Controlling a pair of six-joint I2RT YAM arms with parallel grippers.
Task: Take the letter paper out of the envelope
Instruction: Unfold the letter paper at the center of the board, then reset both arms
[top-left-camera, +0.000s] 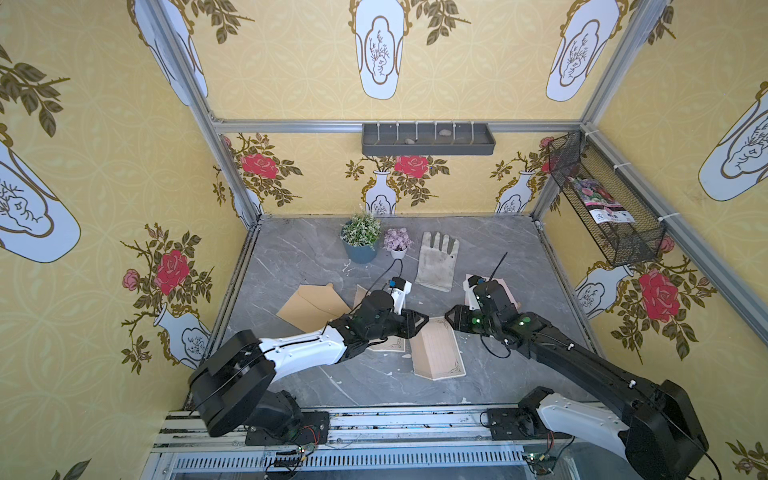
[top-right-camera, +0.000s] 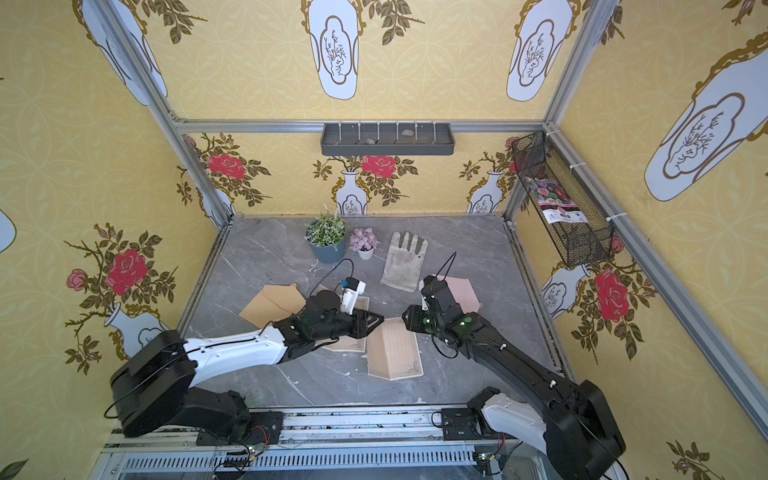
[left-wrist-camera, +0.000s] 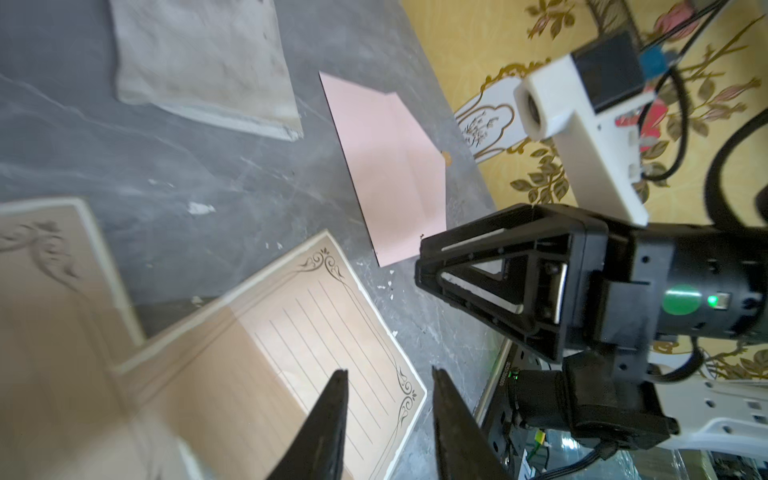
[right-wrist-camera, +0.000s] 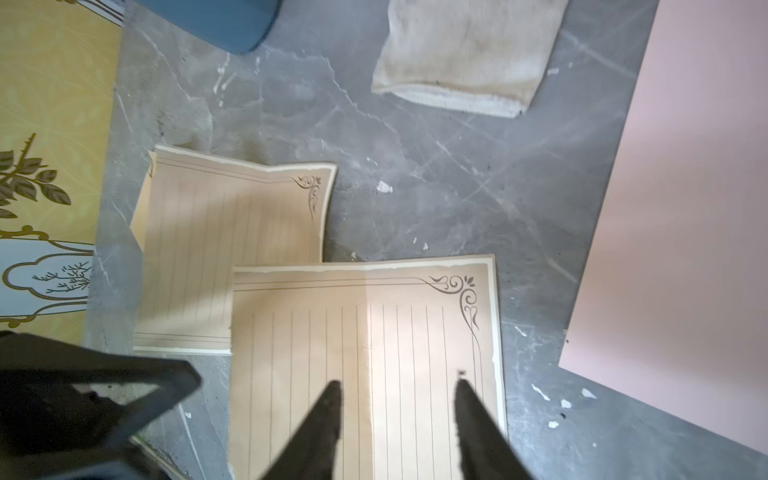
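We hold our left gripper (left-wrist-camera: 387, 374) and right gripper (right-wrist-camera: 398, 384) parted and empty, with the lined letter paper (right-wrist-camera: 316, 332) flat just beneath both tips.

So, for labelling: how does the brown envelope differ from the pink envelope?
The brown envelope is kraft brown; the pink envelope is pale pink. The brown envelope lies by the left arm, the pink envelope by the right arm. In both top views the brown envelope shows mostly uncovered, while the right arm hides much of the pink envelope. Both lie flat on the table, pointed flaps open.
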